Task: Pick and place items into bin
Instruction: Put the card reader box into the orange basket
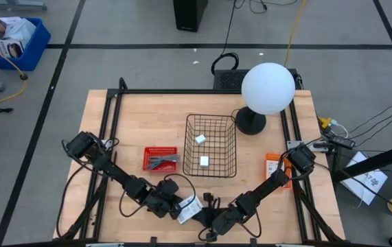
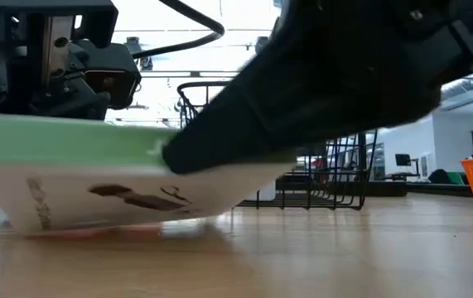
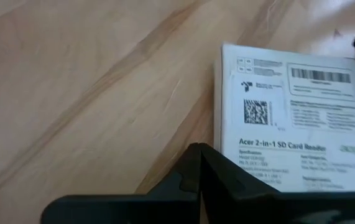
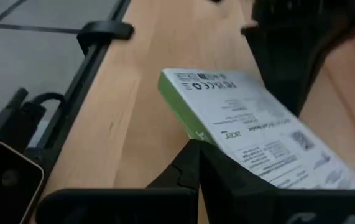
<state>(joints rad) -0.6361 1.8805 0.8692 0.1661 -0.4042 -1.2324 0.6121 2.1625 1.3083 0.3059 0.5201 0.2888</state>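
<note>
Both grippers, left [image 1: 182, 214] and right [image 1: 211, 221], are pressed shut, holding nothing. The white box [image 1: 191, 210] sits squeezed between them, tilted, long side running gripper to gripper; basket [image 1: 210, 145] well beyond.

Both arms and white box [image 1: 190, 209] crowd the table's [image 1: 141, 116] near edge.

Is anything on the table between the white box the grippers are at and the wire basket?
Nothing visible. The white box lies at the table's near edge between the left gripper and right gripper; bare wood runs from it to the wire basket. The red tray sits off to the side.
</note>
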